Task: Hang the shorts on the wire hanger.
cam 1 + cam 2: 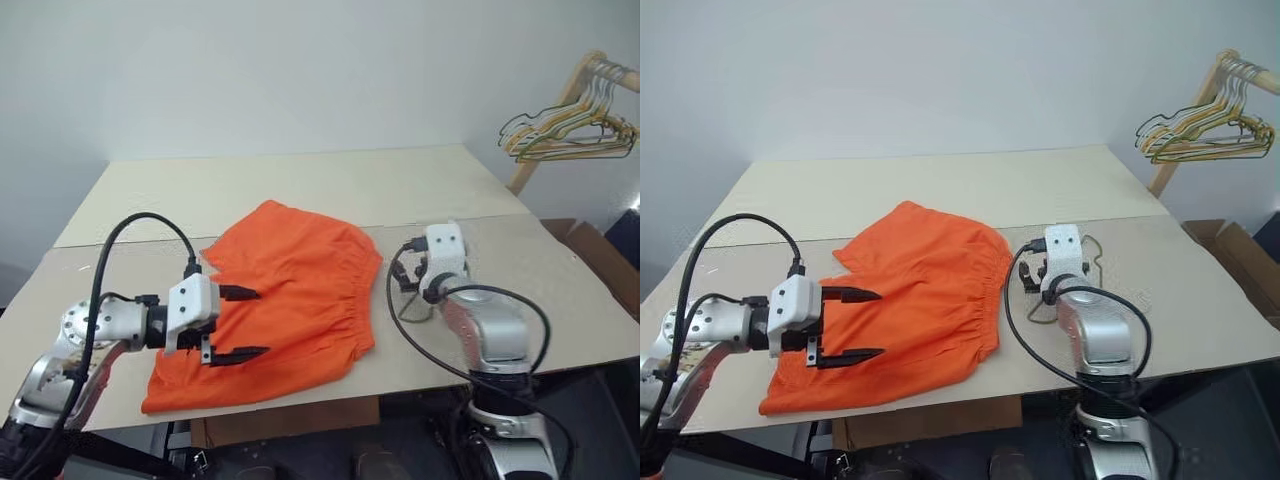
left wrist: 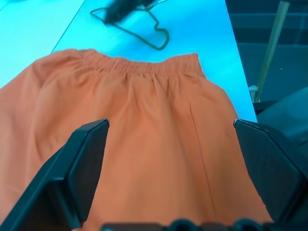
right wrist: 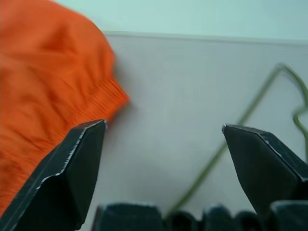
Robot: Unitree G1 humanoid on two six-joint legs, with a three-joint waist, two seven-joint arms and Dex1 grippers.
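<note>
One desk (image 1: 300, 190), with one pair of orange shorts (image 1: 290, 300) spread flat across its near half, gathered waistband toward the right. One wire hanger (image 2: 144, 30) lies on the desk just beside that waistband, partly under the right claw (image 3: 163, 144). A bunch of hangers (image 1: 570, 135) hangs on a wooden rack far right. Two claws, both released: the left claw (image 1: 238, 322) hovers above the shorts, empty.

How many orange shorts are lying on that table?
1. The orange shorts lie flat on the table, between the robot's two open hands, with the left hand over their left part. Nothing suggests another pair hidden underneath.
</note>
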